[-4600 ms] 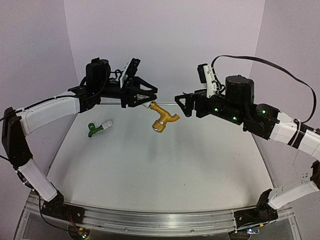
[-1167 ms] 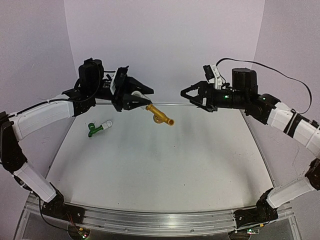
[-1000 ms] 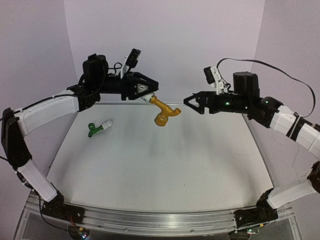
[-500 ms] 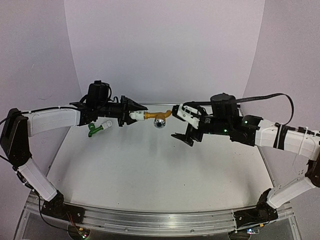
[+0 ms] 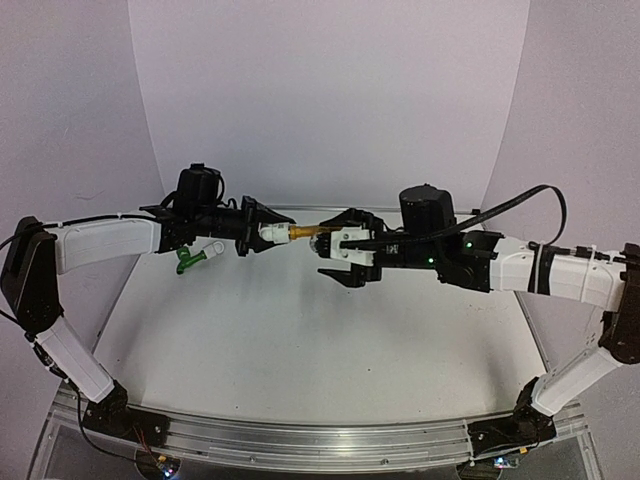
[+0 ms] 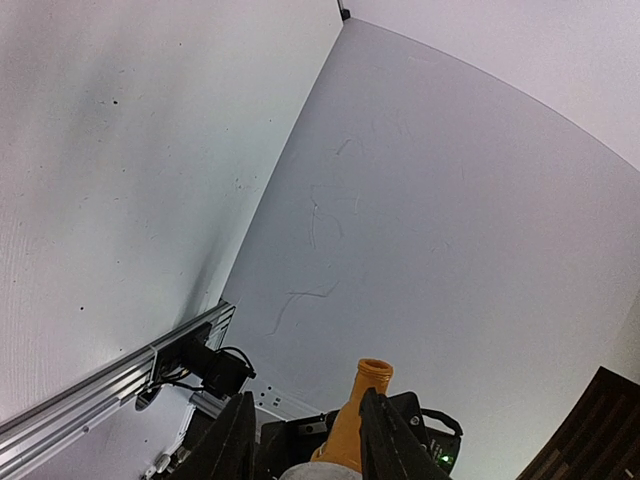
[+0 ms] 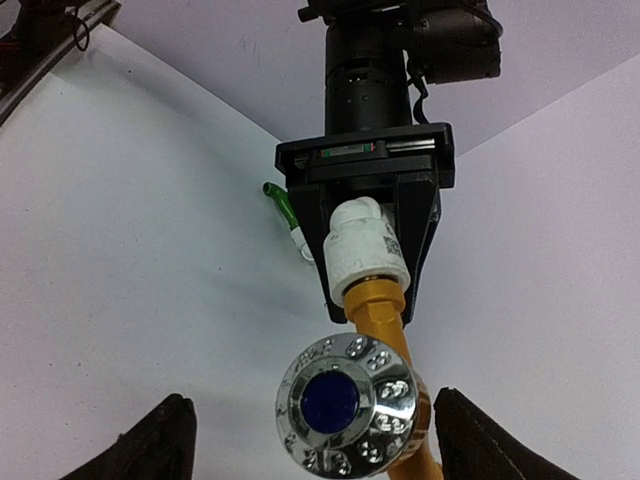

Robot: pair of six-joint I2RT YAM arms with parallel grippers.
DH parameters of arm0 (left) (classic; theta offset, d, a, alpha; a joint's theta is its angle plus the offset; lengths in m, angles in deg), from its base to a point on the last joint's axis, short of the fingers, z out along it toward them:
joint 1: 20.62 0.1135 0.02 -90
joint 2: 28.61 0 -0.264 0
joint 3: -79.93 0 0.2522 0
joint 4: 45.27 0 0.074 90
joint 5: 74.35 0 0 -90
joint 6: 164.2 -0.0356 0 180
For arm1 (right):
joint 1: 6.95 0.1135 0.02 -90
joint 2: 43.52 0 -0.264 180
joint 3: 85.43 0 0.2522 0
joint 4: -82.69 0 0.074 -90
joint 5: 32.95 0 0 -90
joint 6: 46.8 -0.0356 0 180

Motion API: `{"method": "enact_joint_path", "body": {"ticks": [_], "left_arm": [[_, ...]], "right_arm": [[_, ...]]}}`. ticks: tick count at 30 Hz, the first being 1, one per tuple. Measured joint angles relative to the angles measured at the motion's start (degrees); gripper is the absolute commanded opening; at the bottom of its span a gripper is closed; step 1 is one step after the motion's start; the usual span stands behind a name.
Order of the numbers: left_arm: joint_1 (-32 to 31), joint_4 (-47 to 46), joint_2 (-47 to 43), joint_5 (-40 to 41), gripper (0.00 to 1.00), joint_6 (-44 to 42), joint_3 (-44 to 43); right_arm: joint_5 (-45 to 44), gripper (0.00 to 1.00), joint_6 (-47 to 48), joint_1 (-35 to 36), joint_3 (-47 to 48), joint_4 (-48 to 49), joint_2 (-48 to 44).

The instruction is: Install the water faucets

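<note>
Right wrist: txt on white fitting [image 7: 365,250] unreadable, yellow faucet [image 7: 378,315] attached.

The yellow-gold faucet [image 5: 305,231] hangs level in the air, with open room between it and the tabletop [image 5: 300,350] below. To its left, the left gripper [image 5: 262,232], clamped on the white fitting [image 5: 272,232], bars the way. To its right, the right gripper [image 5: 328,243] blocks approach, jaws wide with gaps either side of the knob. Farther left lies the green faucet [image 5: 188,260], under the left arm.
</note>
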Motion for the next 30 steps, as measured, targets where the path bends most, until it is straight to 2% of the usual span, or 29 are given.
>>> {"method": "enact_joint_path", "body": {"ticks": [5,11,19,23,26,28,30], "left_arm": [[0.0,0.0,0.0,-0.5,0.00,-0.1,0.0],[0.0,0.0,-0.4,-1.0,0.00,-0.8,0.3],[0.0,0.9,-0.4,-1.1,0.00,-4.6,0.3],[0.0,0.8,-0.4,-0.7,0.00,-9.6,-0.6],[0.0,1.1,-0.3,0.2,0.00,-16.5,-2.3],[0.0,1.4,0.2,0.6,0.00,-23.8,-4.7],[0.0,1.4,0.3,1.1,0.00,-32.3,-6.9]], "right_arm": [[-0.3,0.60,0.1,0.3,2.8,1.3,2.6],[-1.2,0.49,-0.8,0.9,4.0,2.2,4.7],[-1.0,0.25,-3.2,1.0,4.4,3.8,5.5],[-1.1,0.18,-6.8,1.0,4.9,3.8,5.5],[-1.8,0.07,-10.8,1.0,5.4,3.9,5.5],[-2.8,0.01,-14.8,1.0,6.1,4.1,5.5],[-3.5,0.00,-19.5,1.0,7.2,4.4,5.5]]}}
